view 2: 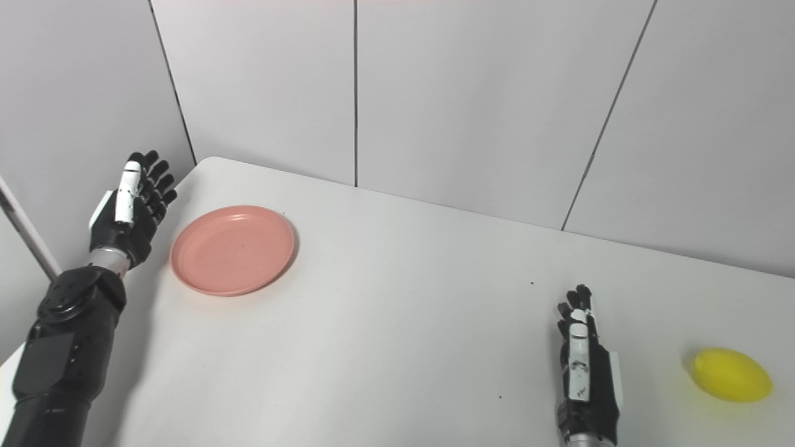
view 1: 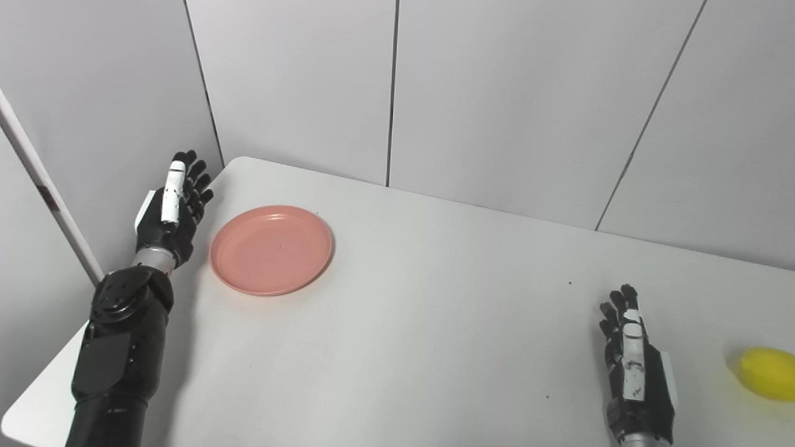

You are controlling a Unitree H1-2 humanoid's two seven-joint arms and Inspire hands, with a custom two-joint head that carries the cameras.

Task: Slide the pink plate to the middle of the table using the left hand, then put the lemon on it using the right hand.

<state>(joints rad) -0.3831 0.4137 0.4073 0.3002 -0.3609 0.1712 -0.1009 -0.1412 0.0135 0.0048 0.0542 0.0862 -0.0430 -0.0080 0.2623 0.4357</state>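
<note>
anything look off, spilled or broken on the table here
Nothing stands out. The pink plate lies flat and empty, the lemon looks whole, and both hands, left and right, are open and hold nothing.

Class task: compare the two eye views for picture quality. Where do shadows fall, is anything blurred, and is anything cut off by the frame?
Left eye view: even, soft light; a faint shadow along the plate rim's near and right side; the lemon is slightly soft and clipped by the right edge. Right eye view: the lemon shows whole, with a dim shadow on its left; both hands look sharp.
</note>
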